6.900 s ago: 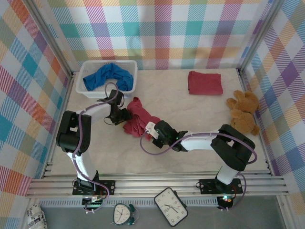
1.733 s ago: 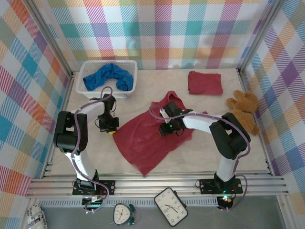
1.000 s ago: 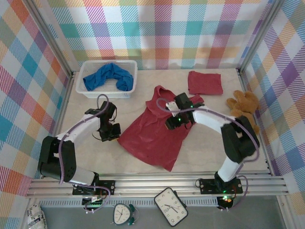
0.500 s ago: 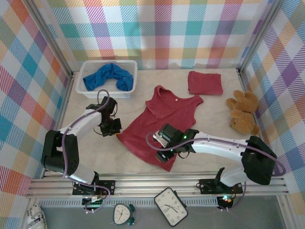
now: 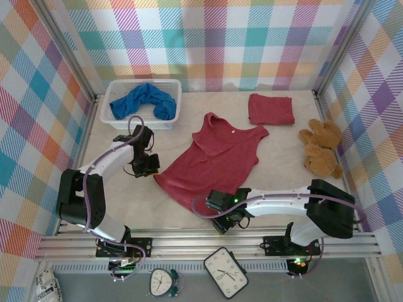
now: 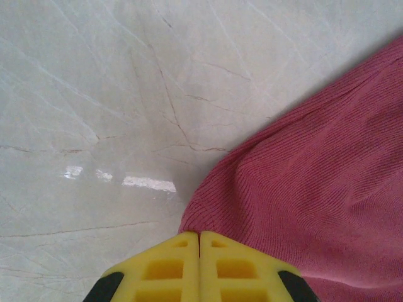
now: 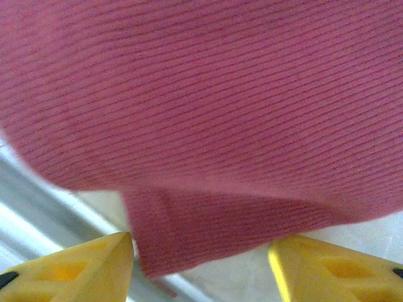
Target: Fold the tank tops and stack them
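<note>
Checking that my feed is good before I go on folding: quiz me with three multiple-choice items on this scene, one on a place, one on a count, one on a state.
1. Where is the blue tank top?
A. In the white basket
B. On the teddy bear
C. Folded at the far right

2. How many dark red tops lie on the table?
A. One
B. Two
C. Three

3. How does the left gripper stand?
A. Wide open
B. Shut
C. Closed on the teddy bear

Key:
1. A, as the blue cloth lies bunched inside the basket.
2. B, counting the spread tank top and the folded tank top.
3. B, since its yellow fingers meet with no gap, at the spread top's hem corner.
</note>
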Action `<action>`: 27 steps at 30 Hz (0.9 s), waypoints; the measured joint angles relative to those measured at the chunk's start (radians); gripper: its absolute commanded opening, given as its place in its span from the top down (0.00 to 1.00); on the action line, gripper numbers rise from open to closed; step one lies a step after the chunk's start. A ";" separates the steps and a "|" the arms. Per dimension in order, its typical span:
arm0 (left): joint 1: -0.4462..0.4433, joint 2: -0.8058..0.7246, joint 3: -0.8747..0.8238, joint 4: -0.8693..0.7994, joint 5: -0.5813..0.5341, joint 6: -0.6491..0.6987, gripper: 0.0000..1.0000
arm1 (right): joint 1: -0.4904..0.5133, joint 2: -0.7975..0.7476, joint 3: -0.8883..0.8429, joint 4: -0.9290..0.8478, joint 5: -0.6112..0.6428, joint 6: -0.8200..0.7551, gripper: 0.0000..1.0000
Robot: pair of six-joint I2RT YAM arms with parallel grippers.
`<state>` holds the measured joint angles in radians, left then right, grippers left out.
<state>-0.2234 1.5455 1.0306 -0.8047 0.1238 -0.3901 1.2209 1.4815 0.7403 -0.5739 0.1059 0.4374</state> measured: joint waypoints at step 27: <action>0.002 -0.160 0.417 -0.264 -0.294 0.063 1.00 | -0.004 -0.473 0.161 -0.057 0.209 -0.215 1.00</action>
<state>-0.2211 1.3857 1.4471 -1.0691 -0.1703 -0.3275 1.2167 1.0088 0.9009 -0.6312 0.3145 0.2222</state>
